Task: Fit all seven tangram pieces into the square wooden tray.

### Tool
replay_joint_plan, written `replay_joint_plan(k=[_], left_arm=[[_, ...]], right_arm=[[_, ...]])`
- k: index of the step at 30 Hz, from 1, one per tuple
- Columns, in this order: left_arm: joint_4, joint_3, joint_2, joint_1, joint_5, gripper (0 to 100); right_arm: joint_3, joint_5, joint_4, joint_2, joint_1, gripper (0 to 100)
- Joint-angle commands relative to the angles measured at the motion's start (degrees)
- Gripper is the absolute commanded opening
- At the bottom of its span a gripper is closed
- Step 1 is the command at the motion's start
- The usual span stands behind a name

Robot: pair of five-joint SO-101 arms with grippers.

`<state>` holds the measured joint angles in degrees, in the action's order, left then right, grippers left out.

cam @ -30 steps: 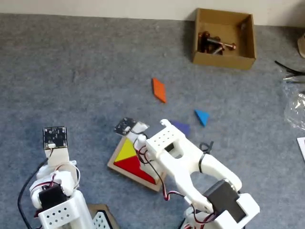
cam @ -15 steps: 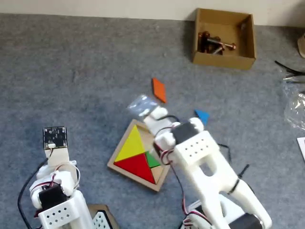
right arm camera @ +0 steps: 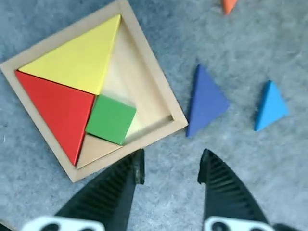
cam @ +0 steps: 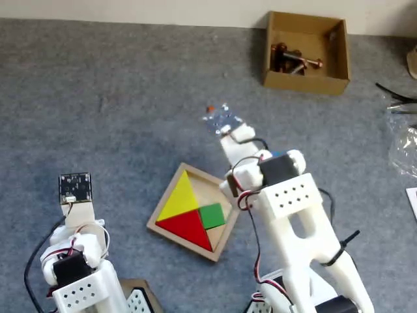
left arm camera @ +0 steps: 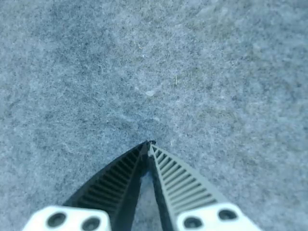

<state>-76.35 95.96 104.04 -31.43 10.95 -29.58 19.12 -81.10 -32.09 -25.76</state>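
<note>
Right claw (right arm camera: pixel 171 166) spread wide, empty, over carpet (right arm camera: pixel 281 159) just beside tray (right arm camera: pixel 139 82) | left claw (left arm camera: pixel 148 147) clenched on nothing, well apart from tray | in tray: yellow triangle (right arm camera: pixel 77 57), red triangle (right arm camera: pixel 57 110), green square (right arm camera: pixel 110 119) | just beside tray: dark blue triangle (right arm camera: pixel 204 101); beyond it light blue triangle (right arm camera: pixel 270 106) | farther off: orange piece (right arm camera: pixel 228 5), seemingly half under right arm (cam: pixel 293 202) from above | cardboard box (cam: pixel 306 52) well beyond tray

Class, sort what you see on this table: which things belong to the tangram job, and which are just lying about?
Belong to the job: wooden tray, yellow triangle, red triangle, green square, dark blue triangle, light blue triangle, orange piece.

Just lying about: cardboard box, metal bits inside it, plastic bag, black cables.
</note>
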Motion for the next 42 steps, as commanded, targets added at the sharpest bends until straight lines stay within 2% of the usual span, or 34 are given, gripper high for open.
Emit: replay_joint_plan(k=[1, 14, 25, 38, 42], left_arm=[[-0.3, 1.2, 0.3, 0.8, -0.5, 1], [-0.3, 1.2, 0.3, 0.8, -0.5, 1], [-0.3, 1.2, 0.3, 0.8, -0.5, 1], [-0.3, 1.2, 0.3, 0.8, -0.5, 1], [-0.3, 1.2, 0.3, 0.8, -0.5, 1]], right_arm=[[5.7, 0.1, -1.5, -2.2, 2.0, 18.3], [17.9, 0.7, -1.0, 16.3, 4.9, 18.3], [18.9, 2.7, 4.8, 31.1, 7.1, 18.3], [18.6, 0.5, 6.7, 32.4, 6.8, 18.3], [18.6, -2.8, 6.7, 32.3, 6.7, 18.3]])
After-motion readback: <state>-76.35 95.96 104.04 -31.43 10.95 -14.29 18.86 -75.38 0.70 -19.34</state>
